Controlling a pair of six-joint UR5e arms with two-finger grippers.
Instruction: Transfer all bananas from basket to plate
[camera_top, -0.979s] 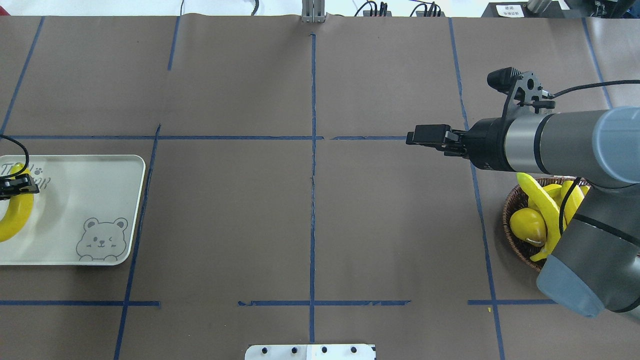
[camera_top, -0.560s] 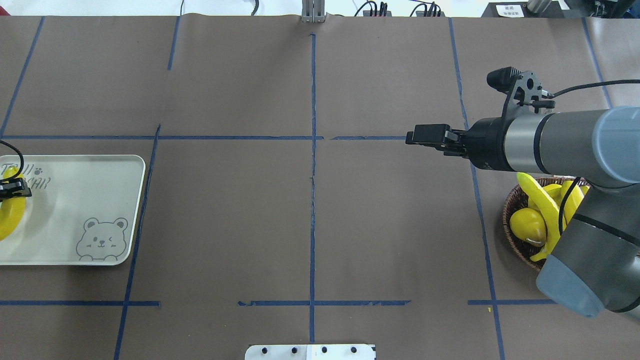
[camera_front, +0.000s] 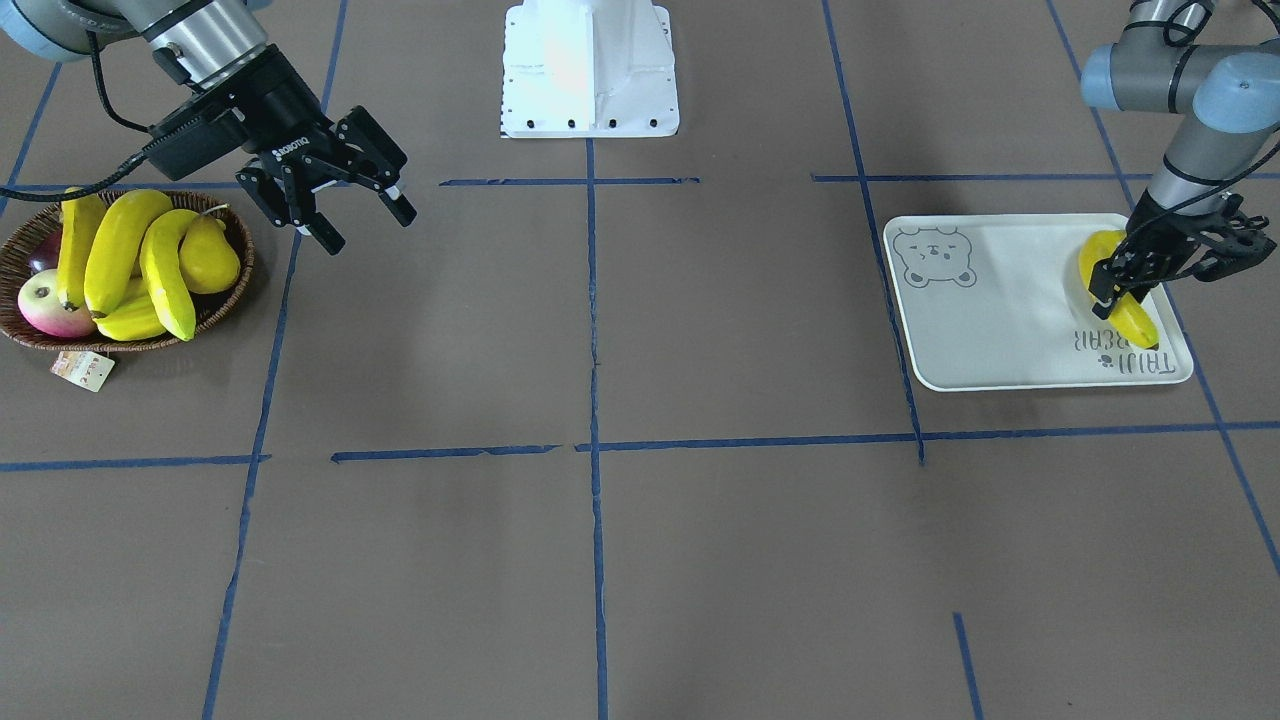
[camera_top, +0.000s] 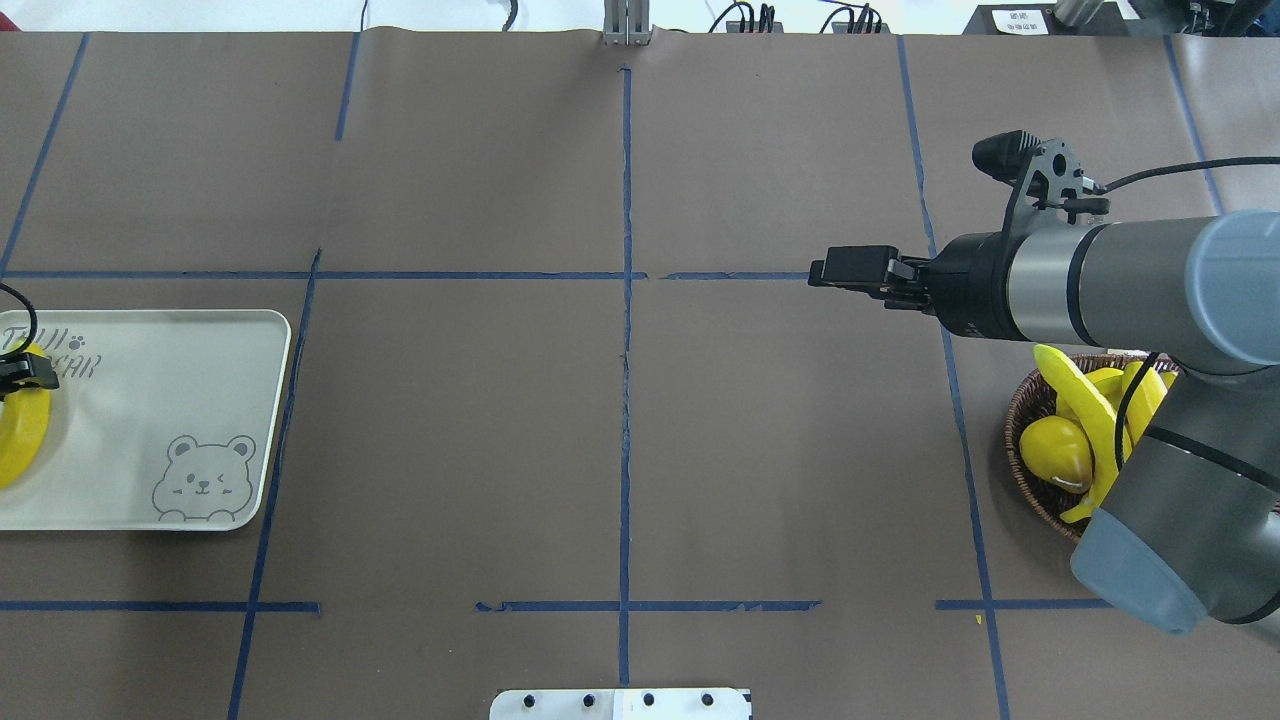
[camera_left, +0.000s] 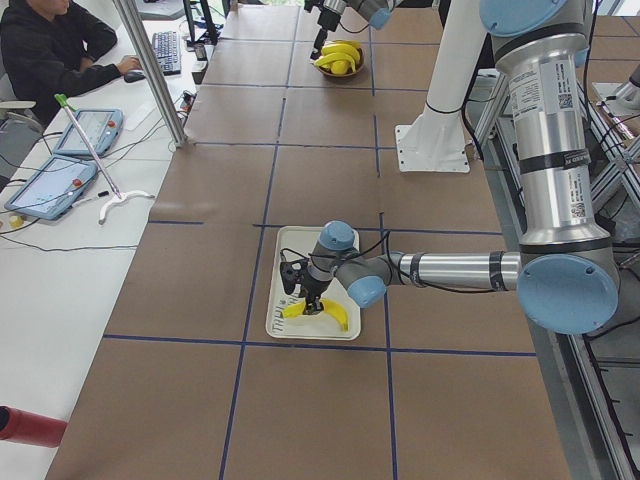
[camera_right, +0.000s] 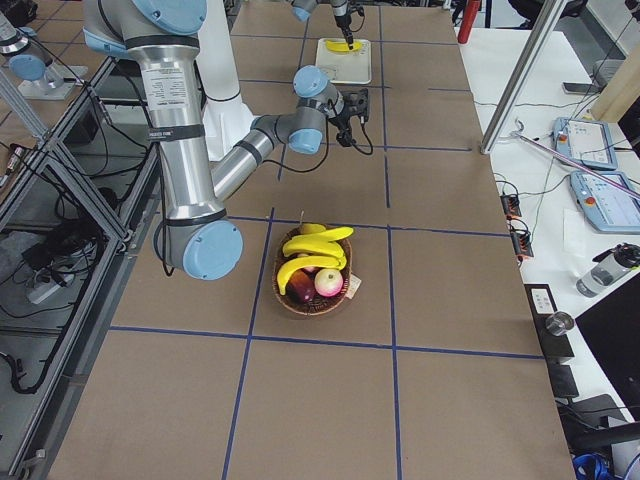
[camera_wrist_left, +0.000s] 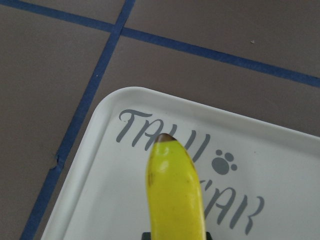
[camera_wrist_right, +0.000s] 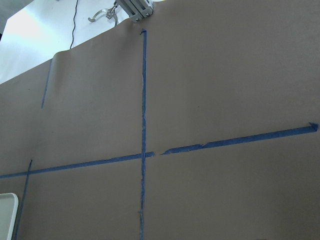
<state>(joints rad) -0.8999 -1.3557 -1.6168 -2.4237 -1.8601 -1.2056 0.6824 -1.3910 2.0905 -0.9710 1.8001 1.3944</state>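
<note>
- Front-facing: left gripper (camera_front: 1120, 291) opening around the curved bright-yellow banana (camera_front: 1136, 322), low on the pale grey-white bear-printed plate (camera_front: 1000, 335); right gripper (camera_front: 370, 230) spread wide, empty, beside the brown wicker basket (camera_front: 130, 347) of bananas (camera_front: 115, 250).
- Left wrist: banana tip juts ahead over lettering (camera_wrist_left: 135, 131).

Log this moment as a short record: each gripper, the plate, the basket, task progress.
left gripper: opening around one banana at the plate's lettered end
right gripper: open, empty, in the air beside the basket
plate: nothing on it but that banana
basket: at least three bananas, a pear, an apple
progress: one banana at the plate, the rest not yet moved
</note>
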